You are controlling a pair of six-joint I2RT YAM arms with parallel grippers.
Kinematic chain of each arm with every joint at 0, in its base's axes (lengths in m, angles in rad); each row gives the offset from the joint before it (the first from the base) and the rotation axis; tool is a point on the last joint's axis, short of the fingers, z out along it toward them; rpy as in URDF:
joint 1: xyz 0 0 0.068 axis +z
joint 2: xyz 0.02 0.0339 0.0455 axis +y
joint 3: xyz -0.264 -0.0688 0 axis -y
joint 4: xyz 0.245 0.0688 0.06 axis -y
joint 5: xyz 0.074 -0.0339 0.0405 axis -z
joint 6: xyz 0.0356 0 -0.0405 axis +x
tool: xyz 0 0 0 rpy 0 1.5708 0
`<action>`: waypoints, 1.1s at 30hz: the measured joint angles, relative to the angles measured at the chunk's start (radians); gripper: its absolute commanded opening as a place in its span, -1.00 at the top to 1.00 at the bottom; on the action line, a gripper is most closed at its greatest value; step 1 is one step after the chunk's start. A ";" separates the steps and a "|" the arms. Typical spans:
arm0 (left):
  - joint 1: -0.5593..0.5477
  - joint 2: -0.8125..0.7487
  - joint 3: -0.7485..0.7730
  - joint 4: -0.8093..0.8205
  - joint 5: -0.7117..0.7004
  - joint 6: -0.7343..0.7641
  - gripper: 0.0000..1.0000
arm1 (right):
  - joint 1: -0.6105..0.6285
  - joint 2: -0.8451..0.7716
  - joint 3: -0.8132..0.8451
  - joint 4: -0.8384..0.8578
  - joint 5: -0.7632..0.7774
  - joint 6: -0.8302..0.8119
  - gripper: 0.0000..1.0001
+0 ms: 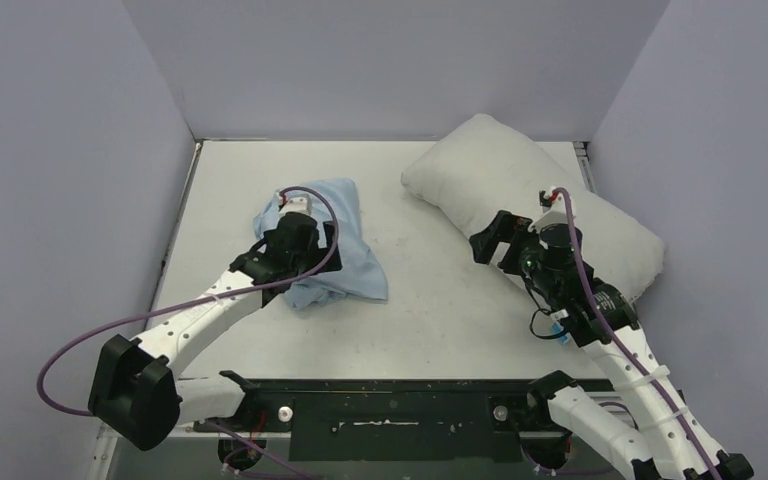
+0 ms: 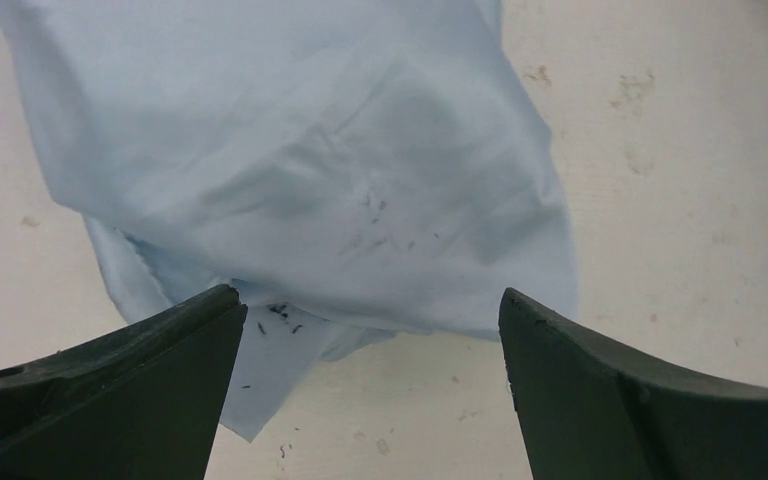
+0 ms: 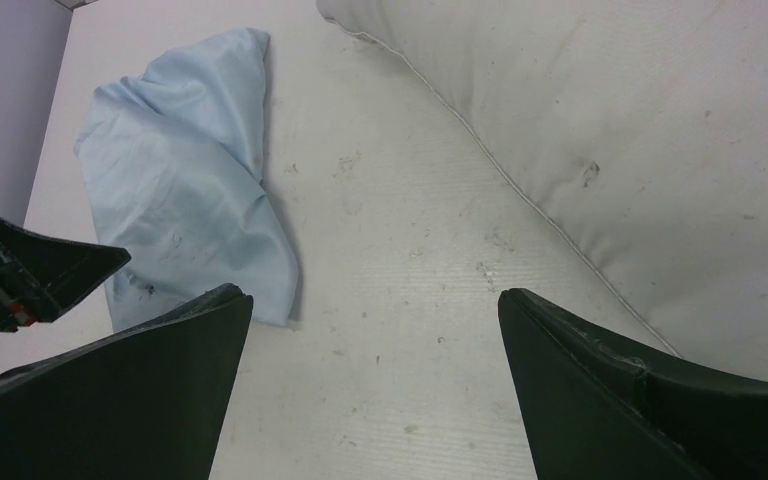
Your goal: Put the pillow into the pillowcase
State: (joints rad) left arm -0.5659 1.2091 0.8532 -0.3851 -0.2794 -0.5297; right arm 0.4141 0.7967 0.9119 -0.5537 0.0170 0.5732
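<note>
Left claw [image 2: 368,295] gapes above the crumpled, dark-specked light blue pillowcase [image 2: 310,170].

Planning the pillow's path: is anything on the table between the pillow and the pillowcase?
Nothing visible. Only bare, stained table lies between the pillow and the pillowcase. The left gripper hangs over the pillowcase, fingers open, not in the gap between them.

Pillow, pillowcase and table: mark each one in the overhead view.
Pillow [image 1: 475,160]: overhead view, on its plump far end, clear of the right arm.
Pillowcase [image 1: 362,255]: overhead view, on the bare blue cloth right of the left arm.
Table [image 1: 430,300]: overhead view, on the bare top between the two.
</note>
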 measured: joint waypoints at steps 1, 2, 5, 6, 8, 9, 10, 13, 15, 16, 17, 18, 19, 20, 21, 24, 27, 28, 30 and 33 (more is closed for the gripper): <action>0.018 0.014 0.000 -0.010 -0.013 -0.022 -0.94 | 0.000 -0.010 -0.004 0.001 -0.002 -0.002 -1.00; 0.040 0.024 0.000 -0.017 -0.019 -0.041 -0.94 | 0.000 -0.023 -0.011 0.003 -0.003 -0.004 -1.00; 0.155 0.054 -0.004 -0.042 -0.021 -0.105 -0.94 | 0.000 -0.061 -0.034 0.020 -0.022 -0.009 -1.00; 0.193 0.056 -0.013 -0.041 -0.019 -0.124 -0.94 | 0.000 -0.069 -0.039 0.027 -0.029 -0.011 -1.00; 0.257 0.056 -0.043 -0.034 -0.009 -0.154 -0.94 | 0.000 -0.079 -0.041 0.045 -0.052 -0.012 -1.00; 0.278 0.056 -0.061 -0.031 -0.003 -0.169 -0.94 | 0.000 -0.079 -0.041 0.056 -0.064 -0.012 -1.00; 0.292 0.056 -0.077 -0.028 0.005 -0.176 -0.94 | 0.000 -0.078 -0.042 0.067 -0.077 -0.011 -0.99; 0.314 0.062 -0.125 -0.019 0.043 -0.207 -0.92 | 0.000 -0.055 -0.046 0.096 -0.112 -0.006 -0.97; 0.317 0.080 -0.136 -0.009 0.076 -0.223 -0.91 | 0.000 -0.026 -0.047 0.108 -0.135 0.008 -0.96; 0.317 0.090 -0.137 -0.003 0.087 -0.227 -0.87 | 0.000 -0.013 -0.047 0.111 -0.142 0.016 -0.95; 0.317 0.104 -0.137 0.010 0.108 -0.234 -0.80 | 0.000 0.009 -0.047 0.114 -0.152 0.025 -0.94; 0.317 0.114 -0.137 0.024 0.124 -0.240 -0.67 | 0.000 0.027 -0.047 0.115 -0.158 0.034 -0.93; 0.316 0.121 -0.139 0.037 0.139 -0.245 -0.46 | 0.000 0.051 -0.048 0.116 -0.164 0.044 -0.92; 0.316 0.126 -0.145 0.056 0.158 -0.251 -0.15 | 0.000 0.071 -0.053 0.118 -0.170 0.052 -0.92; 0.315 0.127 -0.154 0.075 0.178 -0.258 0.18 | 0.000 0.086 -0.061 0.119 -0.177 0.062 -0.91; 0.312 0.127 -0.195 0.142 0.255 -0.275 0.57 | 0.005 0.112 -0.076 0.118 -0.193 0.086 -0.90; 0.301 0.126 -0.228 0.182 0.325 -0.282 0.58 | 0.015 0.122 -0.077 0.122 -0.204 0.112 -0.88; 0.292 0.126 -0.234 0.194 0.345 -0.288 0.55 | 0.021 0.126 -0.077 0.130 -0.207 0.123 -0.87; 0.268 0.116 -0.245 0.225 0.393 -0.299 0.42 | 0.033 0.135 -0.078 0.146 -0.209 0.141 -0.86; 0.250 0.100 -0.260 0.278 0.494 -0.311 0.13 | 0.059 0.161 -0.090 0.172 -0.208 0.171 -0.84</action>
State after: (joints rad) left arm -0.3161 1.3094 0.5930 -0.1074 0.2146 -0.8410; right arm 0.4732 0.9577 0.8223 -0.3820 -0.1909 0.7444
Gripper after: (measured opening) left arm 0.321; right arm 0.928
